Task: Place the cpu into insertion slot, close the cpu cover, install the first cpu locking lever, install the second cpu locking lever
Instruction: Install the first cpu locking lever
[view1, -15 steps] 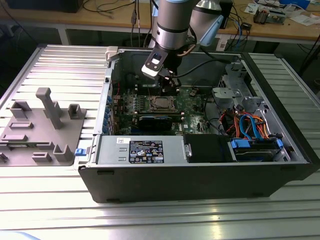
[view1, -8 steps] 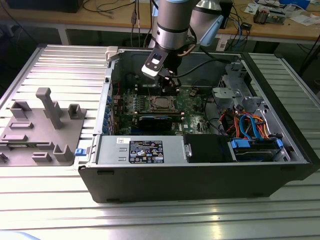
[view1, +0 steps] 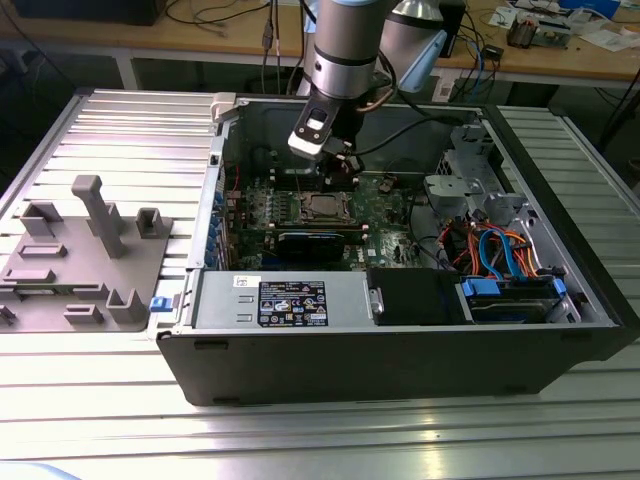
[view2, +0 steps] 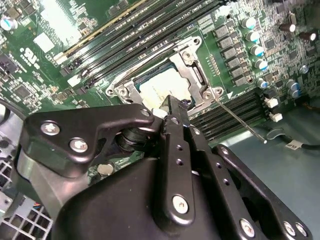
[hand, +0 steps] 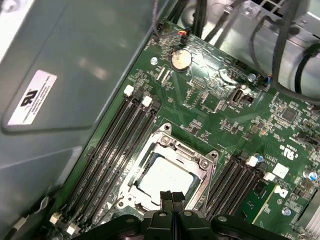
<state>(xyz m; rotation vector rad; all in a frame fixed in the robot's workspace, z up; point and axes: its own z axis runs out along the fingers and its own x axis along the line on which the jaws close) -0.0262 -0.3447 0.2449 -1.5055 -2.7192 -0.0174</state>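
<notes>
First wrist view: claw (hand: 172, 196) right at the edge of the slot (hand: 143, 169), and its two fingers (hand: 166, 201) are pressed together with nothing pinched between them.
Cpu: there it is, cpu (hand: 162, 176) lying flat in the slot, pale silver top facing up.
Cover: cover (hand: 189, 149) is down, with its metal frame lying around the chip and the chip showing through the window.
Second wrist view: same story, claw (view2: 169, 104) closed and its tip at the rim of the cpu (view2: 156, 89). I cannot tell if it is touching or just above.
Cover again: silvery frame (view2: 193, 75) sits flat around the chip.
Lever: one thin wire lever (view2: 241, 119) juts out from a corner of the socket. It slants over the black memory slots (view2: 235, 107) and is not tucked against the frame.
Board: green board (hand: 210, 100) all around the slot, and long memory slots (hand: 114, 147) run along two sides of it.
Exterior view: the arm (view1: 345, 50) comes down into the open case (view1: 400, 350). The claw (view1: 335, 160) hangs low over the board, close to the cpu (view1: 322, 207).
Table: the case lies on a ribbed metal table (view1: 100, 400).
Fixture: a grey fixture (view1: 90, 260) sits on the exterior view's left, apart from the case.
</notes>
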